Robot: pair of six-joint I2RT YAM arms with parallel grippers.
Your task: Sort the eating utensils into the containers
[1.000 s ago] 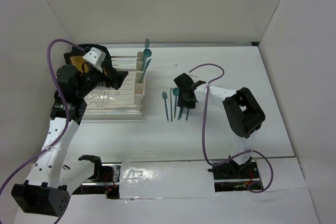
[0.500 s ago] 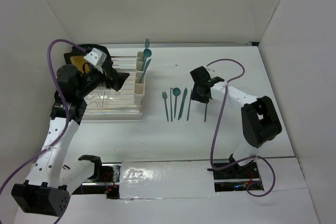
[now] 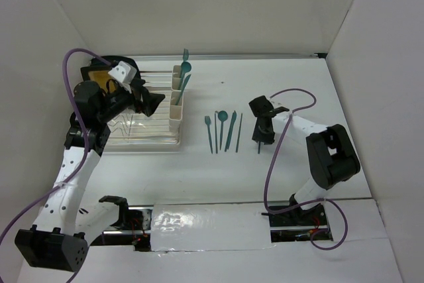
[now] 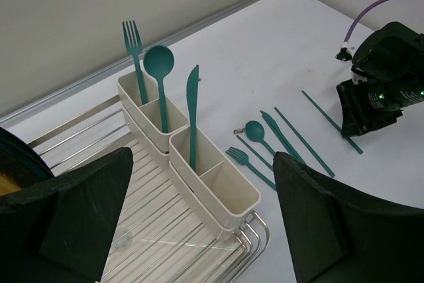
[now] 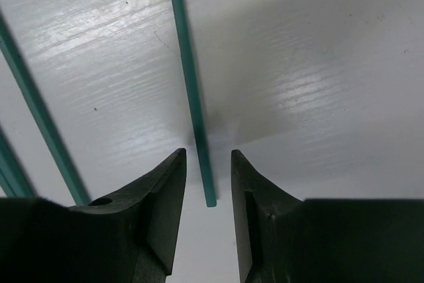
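The cream containers [image 3: 177, 97] stand at the right end of the dish rack and hold a fork [image 4: 136, 51], a spoon [image 4: 159, 64] and a knife [image 4: 192, 111] upright. A fork [image 3: 209, 130], spoon [image 3: 222, 122], knife [image 3: 230, 130] and thin teal stick [image 3: 238, 130] lie side by side on the table. My right gripper [image 3: 262, 136] points down at another teal stick [image 5: 191, 91] lying apart on the table. Its jaws [image 5: 207, 157] straddle the stick's near end with a gap on both sides. My left gripper [image 3: 151, 101] is wide open and empty above the rack, facing the containers [image 4: 218, 177].
The clear wire-ribbed dish rack [image 3: 132, 134] takes up the left rear of the table, with a dark and yellow object [image 3: 98, 77] at its back left corner. White walls close in the back and both sides. Purple cables loop off both arms.
My right gripper has moved right, away from the row of utensils, and now stands over a single stick lying apart. The left gripper has barely shifted.
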